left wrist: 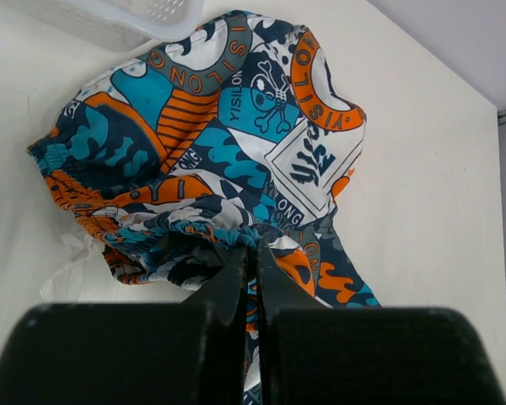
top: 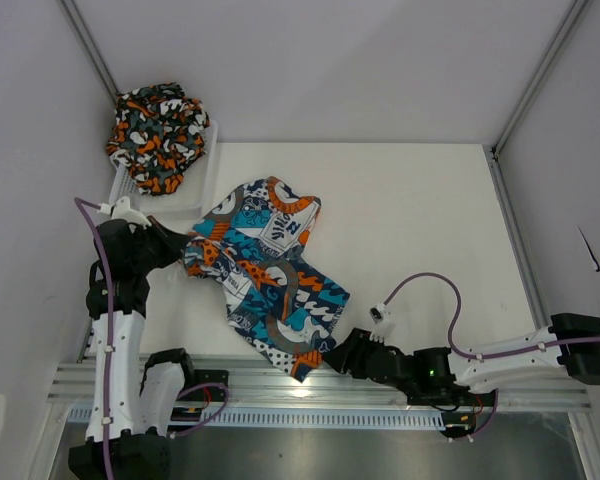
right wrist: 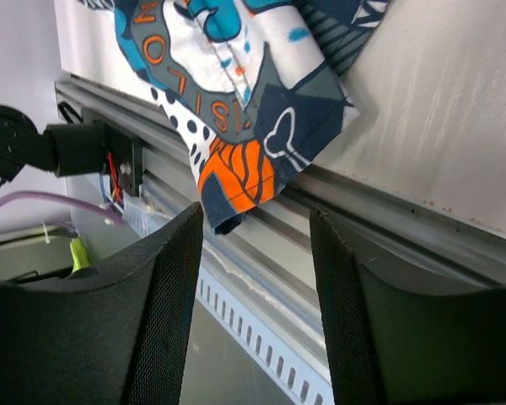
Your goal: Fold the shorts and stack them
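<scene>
Teal-orange cloth shorts (top: 270, 265), ruched waistband (left wrist: 194, 232) in tight L claw (left wrist: 255, 251); R claw (right wrist: 255, 215) half-wide

White table (top: 420, 230), pale grey walls (top: 330, 60)

You are looking at thin printed cloth in the patchwork shorts (top: 270, 275): matt, creased, and finely puckered at the gathered waistband. The camouflage shorts (top: 157, 135) look like the same soft, dull cloth. The basket (top: 208, 170) is white plastic mesh with a slight gloss. The table (top: 430, 230) is smooth matt white, and its near rail (right wrist: 405, 232) is bare metal with a dull sheen. The fingers (right wrist: 164, 321) of the right gripper (right wrist: 255, 211) have black, finely grained pads. The left gripper (left wrist: 255, 250) looks like smooth matt black plastic.
</scene>
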Robot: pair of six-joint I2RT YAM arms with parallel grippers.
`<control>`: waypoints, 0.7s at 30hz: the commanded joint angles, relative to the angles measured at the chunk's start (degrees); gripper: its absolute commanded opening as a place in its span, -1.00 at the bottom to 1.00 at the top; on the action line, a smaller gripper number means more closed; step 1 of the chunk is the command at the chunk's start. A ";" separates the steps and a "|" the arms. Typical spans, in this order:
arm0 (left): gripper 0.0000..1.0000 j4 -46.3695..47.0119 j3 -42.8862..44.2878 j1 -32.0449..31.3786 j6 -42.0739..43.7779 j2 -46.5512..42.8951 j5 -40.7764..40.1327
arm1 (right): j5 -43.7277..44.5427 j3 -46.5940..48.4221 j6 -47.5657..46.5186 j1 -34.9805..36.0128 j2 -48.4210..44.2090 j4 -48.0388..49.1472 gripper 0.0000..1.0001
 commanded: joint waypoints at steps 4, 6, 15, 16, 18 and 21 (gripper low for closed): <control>-1.00 0.44 -0.89 0.67 1.61 -1.23 -0.74 | 4.38 -1.10 3.62 -1.85 4.33 7.91 0.11; -1.00 0.53 -0.71 0.58 1.52 -1.41 -0.74 | 3.86 -0.84 3.71 -2.65 5.29 8.79 0.11; -1.00 0.44 -0.36 0.67 1.43 -0.97 0.66 | -0.45 -1.28 0.28 -6.60 13.64 19.69 0.04; -1.00 0.44 -0.53 0.67 1.34 -0.88 0.66 | -0.62 -1.19 0.10 -6.78 14.43 20.39 0.03; -1.00 0.44 -0.62 0.67 1.34 -1.15 0.66 | -1.15 -0.57 0.19 -6.87 16.28 21.36 0.03; -1.00 0.44 -0.62 0.58 1.34 -1.32 0.84 | -1.68 -0.48 -0.07 -6.69 18.30 23.99 -0.01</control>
